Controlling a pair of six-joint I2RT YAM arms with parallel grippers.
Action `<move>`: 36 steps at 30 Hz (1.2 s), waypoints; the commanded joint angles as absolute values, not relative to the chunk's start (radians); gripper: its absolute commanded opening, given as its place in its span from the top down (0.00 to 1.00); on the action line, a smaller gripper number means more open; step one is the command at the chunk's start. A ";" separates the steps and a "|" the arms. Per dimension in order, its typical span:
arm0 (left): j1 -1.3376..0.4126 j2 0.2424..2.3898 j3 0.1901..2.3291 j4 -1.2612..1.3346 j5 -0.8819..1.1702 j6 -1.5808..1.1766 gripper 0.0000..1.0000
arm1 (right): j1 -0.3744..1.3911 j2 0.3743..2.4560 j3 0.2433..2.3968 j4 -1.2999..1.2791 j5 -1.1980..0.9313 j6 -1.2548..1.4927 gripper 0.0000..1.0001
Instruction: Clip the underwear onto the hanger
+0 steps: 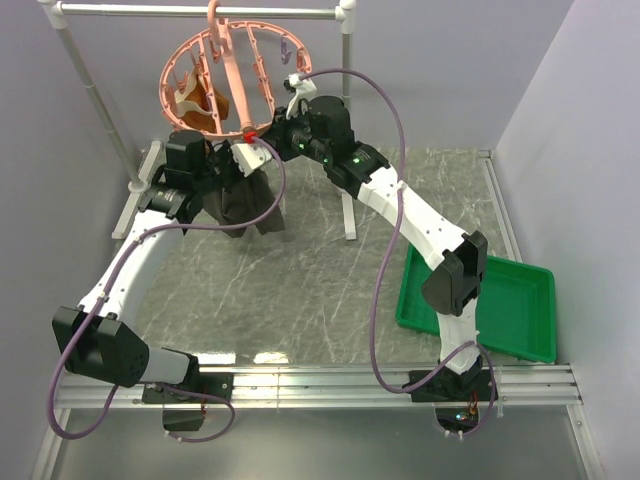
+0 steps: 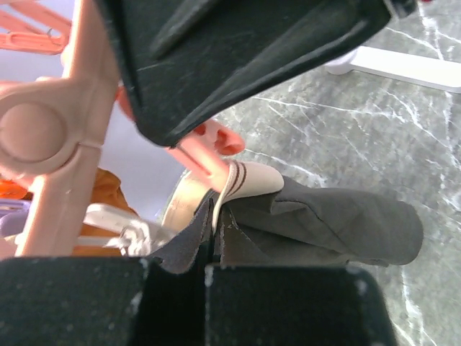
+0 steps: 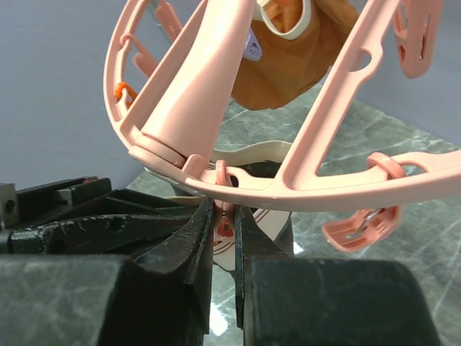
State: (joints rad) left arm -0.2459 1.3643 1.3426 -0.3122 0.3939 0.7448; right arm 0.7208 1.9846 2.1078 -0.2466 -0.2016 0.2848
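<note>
The underwear [image 1: 243, 200] hangs bunched directly under the near rim of the hanger [image 1: 226, 75], its dark cloth drooping toward the table. Its light tan waistband [image 2: 253, 178] is lifted to the rim. There the striped edge touches the tip of a pink clip [image 2: 205, 160] on the hanger's underside; whether the clip has bitten the band cannot be told.

The left gripper [image 2: 209, 268] sits just below the hanger's near edge, its fingers pressed together on the edge of the light waistband. Only a thin seam shows between them.

The right gripper [image 3: 225, 238] reaches in from the hanger's right side. Its two fingers are closed to a narrow slit around that same clip just beneath the ring — the clip fills the gap.

On the hanger's left side a smaller orange-brown garment [image 3: 288, 68] is pinned and dangles inside the ring. The hanger's hook is over the top bar of a white pipe rack [image 1: 200, 11]. A green tray [image 1: 535, 320] lies well to the right of the hanger, toward the near edge of the grey marbled table [image 1: 320, 280].
</note>
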 commanded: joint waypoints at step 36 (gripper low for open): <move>-0.347 1.302 1.273 -0.181 0.164 0.707 1.00 | 0.762 2.003 2.177 -0.360 -0.020 0.262 1.00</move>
